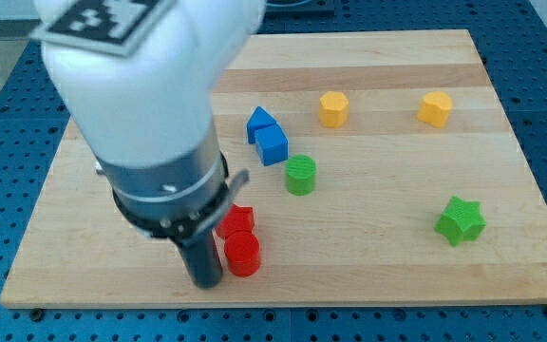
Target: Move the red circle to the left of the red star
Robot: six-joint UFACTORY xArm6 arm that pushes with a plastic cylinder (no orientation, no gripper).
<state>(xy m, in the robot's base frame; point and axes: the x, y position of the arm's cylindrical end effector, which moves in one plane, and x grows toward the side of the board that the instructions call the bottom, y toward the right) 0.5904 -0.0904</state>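
Observation:
The red circle (243, 255) lies near the board's bottom edge, left of centre. The red star (237, 221) sits just above it, touching it, partly hidden by the arm. My tip (206, 282) stands right next to the red circle on its left side, at about the same height in the view. The large white and grey arm body covers the board's left part above the tip.
A blue block pair (268, 137) sits at the centre, a green circle (300, 176) just below it. Two yellow blocks (333, 109) (435, 108) lie toward the top right. A green star (461, 220) lies at the right. The wooden board (387, 256) rests on a blue surface.

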